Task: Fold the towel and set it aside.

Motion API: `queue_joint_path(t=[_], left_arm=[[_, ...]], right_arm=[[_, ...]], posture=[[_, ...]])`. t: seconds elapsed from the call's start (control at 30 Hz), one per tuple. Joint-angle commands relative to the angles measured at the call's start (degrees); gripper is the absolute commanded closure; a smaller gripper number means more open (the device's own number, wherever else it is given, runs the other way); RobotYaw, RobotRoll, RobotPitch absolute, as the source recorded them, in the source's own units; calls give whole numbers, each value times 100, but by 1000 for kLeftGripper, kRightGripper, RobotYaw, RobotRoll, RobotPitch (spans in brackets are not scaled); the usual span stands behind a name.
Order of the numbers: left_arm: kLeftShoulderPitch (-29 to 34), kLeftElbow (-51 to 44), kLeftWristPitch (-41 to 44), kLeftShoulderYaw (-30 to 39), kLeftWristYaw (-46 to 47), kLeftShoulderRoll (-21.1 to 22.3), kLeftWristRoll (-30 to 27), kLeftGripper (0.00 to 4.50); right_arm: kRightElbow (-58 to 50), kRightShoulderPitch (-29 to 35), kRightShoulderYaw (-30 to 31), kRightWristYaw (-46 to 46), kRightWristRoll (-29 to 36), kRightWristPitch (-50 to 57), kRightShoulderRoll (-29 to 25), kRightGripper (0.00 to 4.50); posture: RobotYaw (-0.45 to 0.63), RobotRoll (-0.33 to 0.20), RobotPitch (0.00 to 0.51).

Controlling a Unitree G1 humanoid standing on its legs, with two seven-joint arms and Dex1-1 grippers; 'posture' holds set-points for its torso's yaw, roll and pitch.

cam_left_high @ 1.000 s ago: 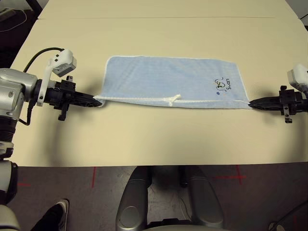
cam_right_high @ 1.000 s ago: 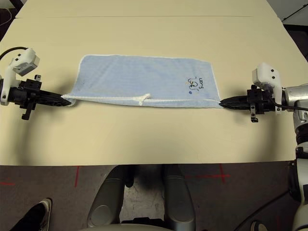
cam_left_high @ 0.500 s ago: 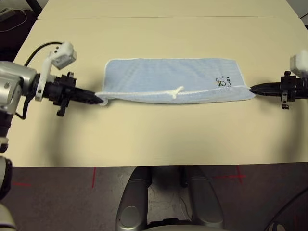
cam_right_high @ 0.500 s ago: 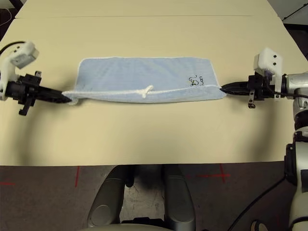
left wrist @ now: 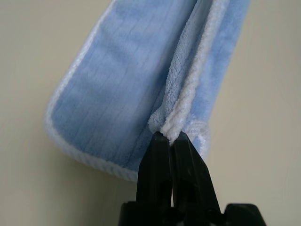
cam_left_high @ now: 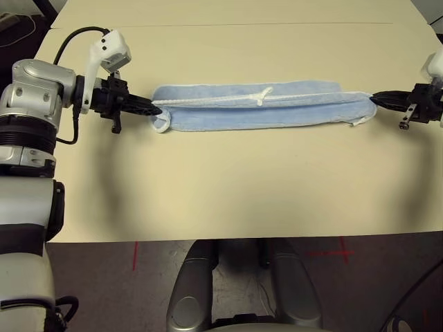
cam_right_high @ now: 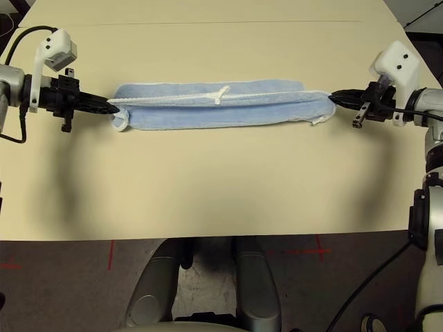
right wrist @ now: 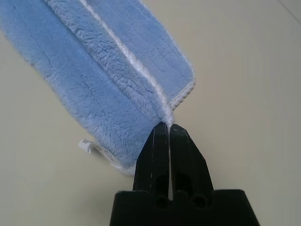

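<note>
Towel: pale blue terry, white stitched edging, on the far half of the surface, roughly centred. Long axis runs left to right. White-edged side is raised between the two ends, a ridge along the cloth; a strip lies beyond it on the far side, a wider part on the near side. White loop sits about midway along the ridge. Small white tag at the near right corner.

Left fingers: closed on the left end of the raised edge. Right fingers: closed on its right end. Towel lies directly between the two, its long axis in line with them; each arm is nearer its own end, left arm at left, right arm at right.

Judgement: first fold in progress, edge being carried over toward the far side. Next move needs both hands to go far together and lower evenly, so the raised edge meets the far edge. Risk: one end leads and the fold comes out skewed, or the near part drags along. Setting aside remains to be done.

Surroundings: pale surface with a seam across its far part; dark grey floor on the near side, red tape marks on it; a black cable at near right.
</note>
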Motion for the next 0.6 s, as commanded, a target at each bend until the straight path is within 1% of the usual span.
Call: queue_joint_path(t=[0.03, 0.27, 0.47, 0.6], left_arm=[[-176, 513, -219, 48, 401, 32, 428, 4445], [-531, 1075, -536, 113, 1085, -60, 808, 4445], [-662, 1312, -634, 164, 1183, -131, 960, 4445], [-668, 1429, -705, 163, 1343, -181, 1111, 4445]], right_arm=[[225, 61, 39, -240, -173, -10, -13, 4500], [314, -46, 79, -410, -259, 12, 113, 4500], [427, -268, 150, -976, -478, 70, 165, 4500], [444, -402, 218, -1102, -583, 108, 262, 4500]], posture=[[36, 0, 334], [39, 0, 338], [43, 0, 340], [45, 0, 342]])
